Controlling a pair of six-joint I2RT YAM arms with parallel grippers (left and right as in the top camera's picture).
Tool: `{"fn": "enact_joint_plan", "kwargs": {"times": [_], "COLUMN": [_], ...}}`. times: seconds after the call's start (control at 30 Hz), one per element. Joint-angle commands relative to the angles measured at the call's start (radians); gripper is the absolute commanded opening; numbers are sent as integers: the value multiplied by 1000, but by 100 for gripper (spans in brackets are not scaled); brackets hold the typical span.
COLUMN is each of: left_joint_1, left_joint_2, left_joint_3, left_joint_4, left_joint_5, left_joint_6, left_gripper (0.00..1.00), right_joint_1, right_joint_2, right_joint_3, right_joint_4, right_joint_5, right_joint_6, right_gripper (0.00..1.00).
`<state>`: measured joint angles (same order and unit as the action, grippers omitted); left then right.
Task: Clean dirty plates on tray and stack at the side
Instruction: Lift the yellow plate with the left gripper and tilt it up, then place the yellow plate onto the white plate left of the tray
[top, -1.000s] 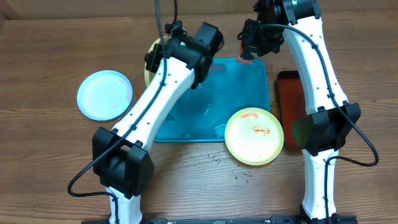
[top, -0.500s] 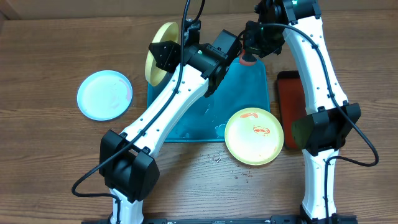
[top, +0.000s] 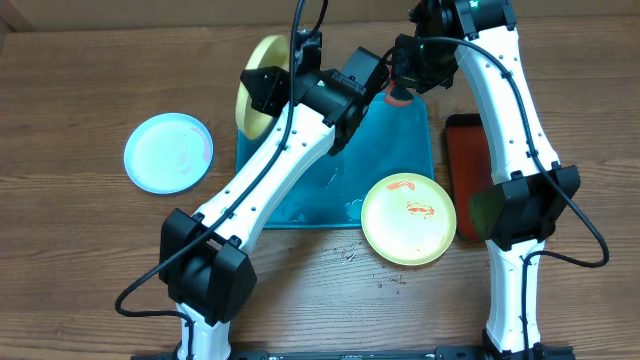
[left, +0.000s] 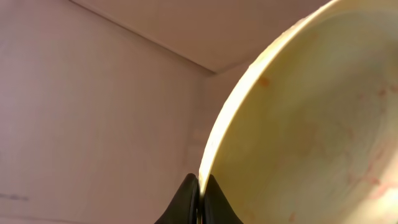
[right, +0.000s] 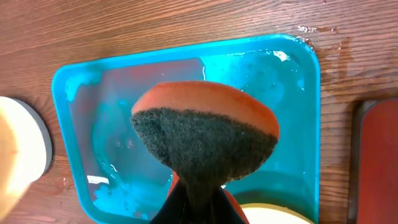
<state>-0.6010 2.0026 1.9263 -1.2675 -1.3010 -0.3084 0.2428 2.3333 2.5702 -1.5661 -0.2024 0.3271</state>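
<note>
Overhead: your left gripper (left: 199, 186), tight on yellow plate (top: 256, 60), just stood it up at tray (top: 400, 150) 11 o'clock. Right gripper (right: 193, 196) squeezes sponge (right: 205, 124); release next.

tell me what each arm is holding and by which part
The left fingers pinch a yellow plate by its rim. The right fingers squeeze an orange sponge at the lower end of its dark scouring face.
</note>
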Motion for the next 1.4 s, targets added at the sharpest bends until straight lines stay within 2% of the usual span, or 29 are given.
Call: {"fn": "enact_joint_plan", "kwargs": {"times": [0.0, 0.2, 0.43, 0.53, 0.57, 0.73, 0.87, 1.07, 1.2, 1.27, 1.3, 1.37], "left_joint_1": [64, 245, 557, 700, 785, 967, 1078, 1107, 1104, 1104, 1104, 1104], "left_joint_2": [-30, -45, -80, -72, -67, -61, -61, -61, -61, -61, -61, -61], "left_joint_3": [23, 23, 23, 18, 6, -81, -218, -372, -414, -415, -415, -415], "left_joint_4": [-11, -64, 16, 15, 15, 74, 171, 333, 410, 420, 425, 428], "left_joint_5": [248, 628, 1177, 1298, 1332, 1395, 1456, 1456, 1456, 1447, 1447, 1449], "left_joint_6": [-28, -17, 148, 158, 159, 159, 147, 144, 143, 144, 144, 144], "left_gripper": [4, 4, 5, 4, 4, 5, 4, 4, 5, 9, 15, 36], "right_joint_1": [3, 3, 4, 5, 5, 5, 5, 5, 5, 5, 5, 5], "right_joint_2": [-10, -10, -10, -10, -10, -10, -10, -10, -10, -10, -10, -10], "right_joint_3": [21, 21, 21, 21, 21, 21, 21, 21, 21, 21, 21, 21], "right_joint_4": [-1, -10, -10, -8, -8, -9, -8, -8, -8, -11, -11, -11], "right_joint_5": [4, 4, 3, 3, 3, 3, 3, 3, 3, 3, 3, 3], "right_joint_6": [-15, -15, -14, -14, -14, -14, -14, -14, -14, -14, -14, -14], "right_gripper": [6, 6, 6, 6, 7, 7, 7, 9, 9, 9, 9, 9]}}
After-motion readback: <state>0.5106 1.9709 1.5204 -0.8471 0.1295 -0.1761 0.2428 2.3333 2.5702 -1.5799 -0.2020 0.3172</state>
